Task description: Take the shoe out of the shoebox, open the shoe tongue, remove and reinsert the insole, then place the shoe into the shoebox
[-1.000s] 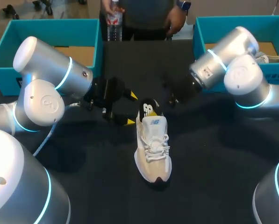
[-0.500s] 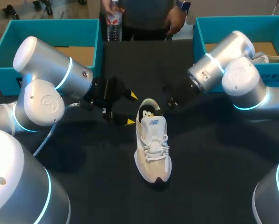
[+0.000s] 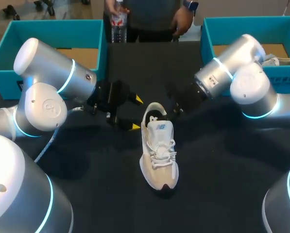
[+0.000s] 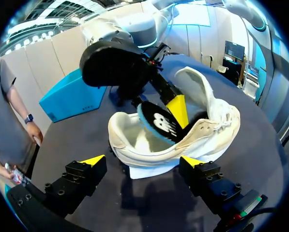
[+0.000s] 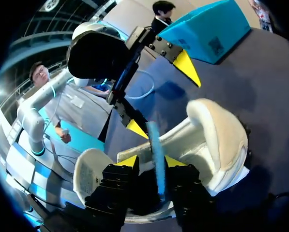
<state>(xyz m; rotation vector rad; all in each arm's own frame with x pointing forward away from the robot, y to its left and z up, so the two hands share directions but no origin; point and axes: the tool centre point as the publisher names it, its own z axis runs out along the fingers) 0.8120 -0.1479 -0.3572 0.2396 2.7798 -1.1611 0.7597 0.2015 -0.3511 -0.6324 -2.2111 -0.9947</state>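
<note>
head: fixed, high behind, looks down on whole table (image 3: 222,165) | left wrist: low, near, faces shoe (image 4: 134,150) collar, right gripper (image 4: 169,112) beyond | right wrist: very near, over shoe opening, faces left gripper (image 5: 161,96) | wrists share: shoe, insole (image 4: 159,123)

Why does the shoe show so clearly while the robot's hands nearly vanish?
Head view: the pale shoe stands out on the black table, where the dark right hand blends in. Left wrist view: the right hand's yellow tip shows brightly against the dark insole.
</note>
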